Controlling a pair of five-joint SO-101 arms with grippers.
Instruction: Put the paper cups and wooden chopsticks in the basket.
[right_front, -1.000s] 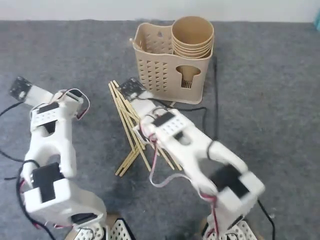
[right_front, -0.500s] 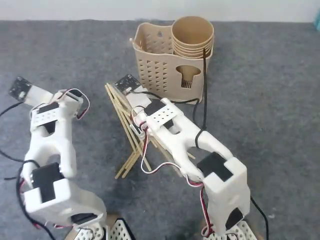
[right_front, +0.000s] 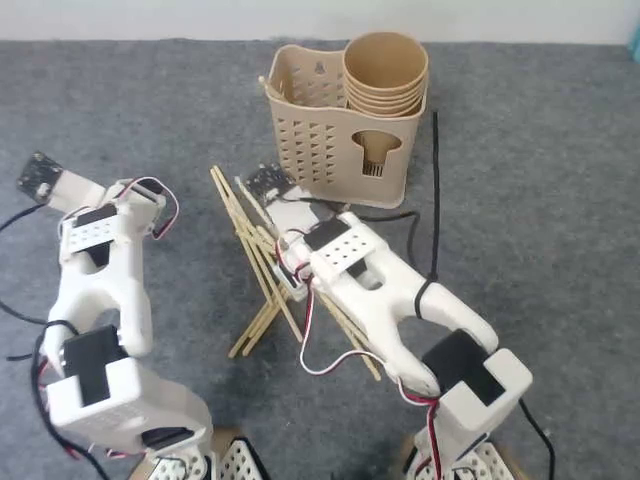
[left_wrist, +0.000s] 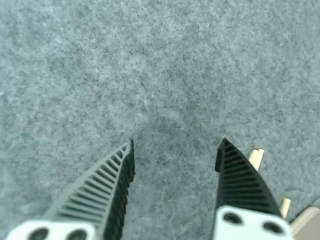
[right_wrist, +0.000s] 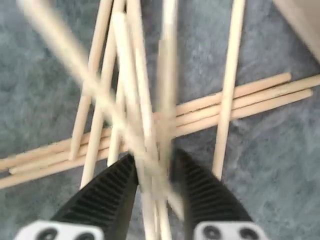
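Several brown paper cups (right_front: 385, 70), nested into one stack, stand upright in the end of a beige perforated plastic basket (right_front: 320, 145) that sits at the far side of the grey carpet (right_front: 540, 220). The stack's rim rises above the basket wall.

On the carpet in front of the basket, between the two arms, lie the pale wooden chopsticks (right_front: 262, 290) in a loose, crossed heap. Some run lengthwise away from the basket, and others cut across them at an angle. One end of the heap lies near the basket's front wall, though whether it touches cannot be told.

The right gripper (right_wrist: 152, 162) is down over the middle of this heap. Its two black ribbed fingers (right_wrist: 112, 192) are drawn close, with a few of the chopsticks pinched in the narrow gap between them. Other sticks pass beneath and beside the fingers.

The left gripper (left_wrist: 175, 145) hangs over bare carpet, well apart from the basket, with its fingers spread wide and nothing between them. Two chopstick ends show just beside one of its fingers.

A black cable (right_front: 434, 190) sticks up from the right arm beside the basket.
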